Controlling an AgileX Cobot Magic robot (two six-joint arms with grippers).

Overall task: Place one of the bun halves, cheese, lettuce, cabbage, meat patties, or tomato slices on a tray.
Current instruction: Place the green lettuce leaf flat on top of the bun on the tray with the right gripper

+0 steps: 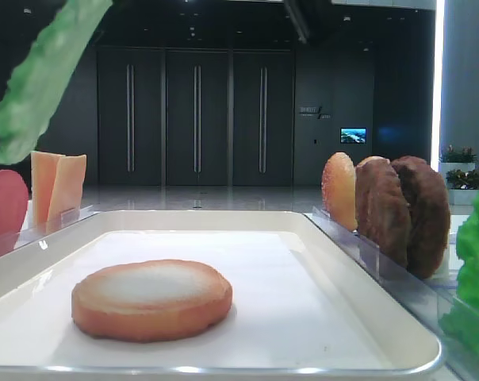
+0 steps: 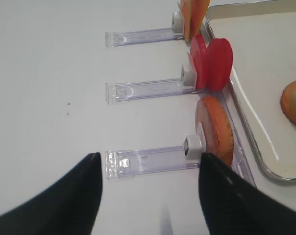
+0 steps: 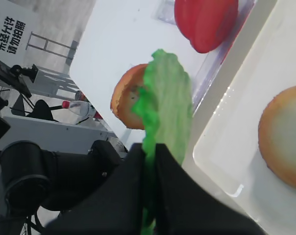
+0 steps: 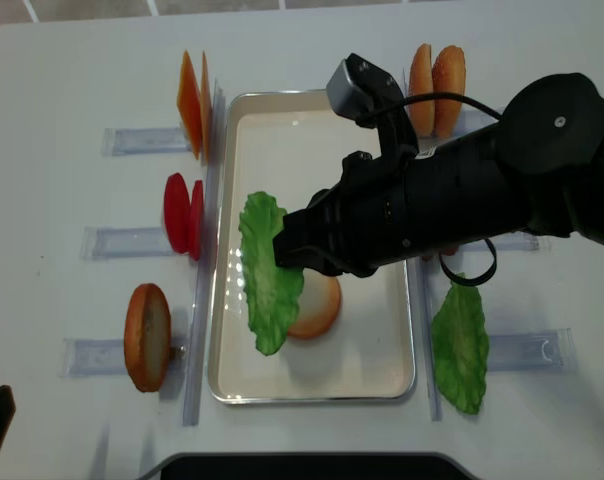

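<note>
Right arm [image 4: 482, 185]: bulky, matte black casing; black cable looping beside it
Wrist camera [image 4: 360, 88]: grey box
Fingers [image 2: 69, 196]: black, tapered

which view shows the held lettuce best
The realsense high view: the whole lettuce hangs over the tray. The right wrist view shows it pinched in the right tool; the other high view catches a corner; the left wrist view, nothing.

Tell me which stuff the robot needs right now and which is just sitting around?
Needed now:
- lettuce leaf, pinched in the right gripper
- tray
- bun half lying on the tray

Just sitting in racks:
- tomato slices
- cheese
- second lettuce leaf
- meat patties
</note>
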